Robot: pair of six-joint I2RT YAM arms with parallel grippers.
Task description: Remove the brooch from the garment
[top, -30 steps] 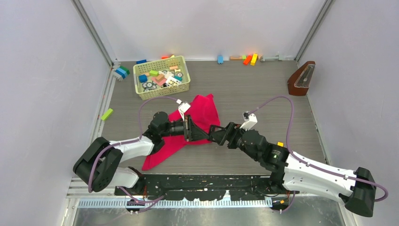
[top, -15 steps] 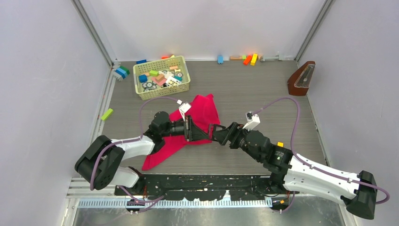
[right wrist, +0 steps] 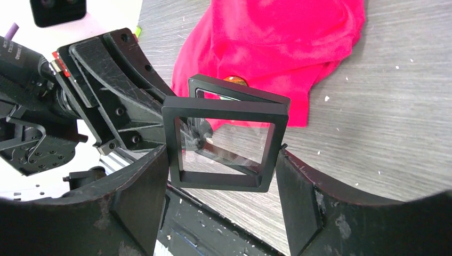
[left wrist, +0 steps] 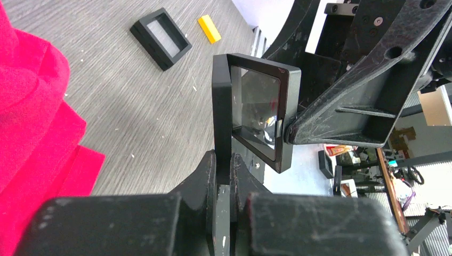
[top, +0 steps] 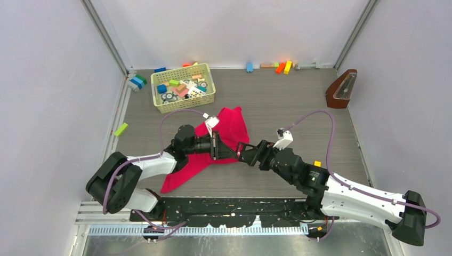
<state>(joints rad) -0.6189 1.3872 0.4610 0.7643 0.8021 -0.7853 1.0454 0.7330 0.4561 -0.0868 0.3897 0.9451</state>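
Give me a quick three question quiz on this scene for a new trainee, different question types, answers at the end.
1. True or false: the left fingers are shut on an edge of the black frame case.
2. Where is the garment? A: hanging in the air. B: lying on the table. C: on the floor, off the table.
3. Short answer: what brown object stands at the table's far right edge?

Key
1. True.
2. B.
3. What looks like a metronome.
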